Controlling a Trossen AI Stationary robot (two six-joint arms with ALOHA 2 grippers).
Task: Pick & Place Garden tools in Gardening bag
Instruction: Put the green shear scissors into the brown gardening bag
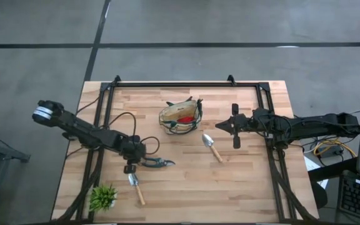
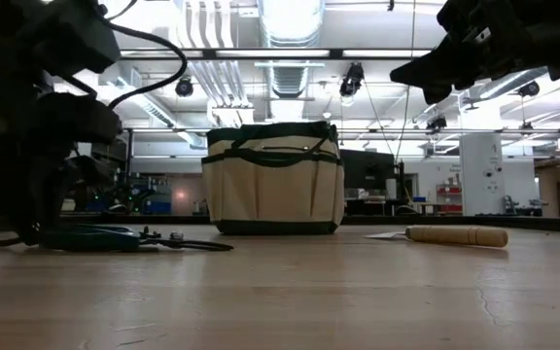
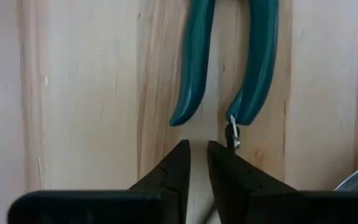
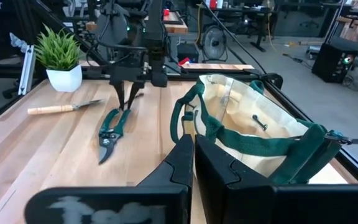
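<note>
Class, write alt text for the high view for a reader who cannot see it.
The left gripper hovers nearly shut at the handles of the green-handled shears on a wooden table. The gardening bag sits mid-table, a trowel beside it, near the right gripper.

Light wooden table (image 1: pixel 242 187), gardening bag (image 1: pixel 181 117), two trowels (image 1: pixel 212 147) (image 1: pixel 135 187), green-handled pruning shears (image 1: pixel 157 162), potted plant (image 1: pixel 103 197)

high: you're looking straight down at the table (image 1: pixel 242 181)
low: skimming tabletop
left wrist: hugging the pruning shears (image 3: pixel 229 62)
right wrist: facing the gardening bag (image 4: pixel 253 134), sharing shears
</note>
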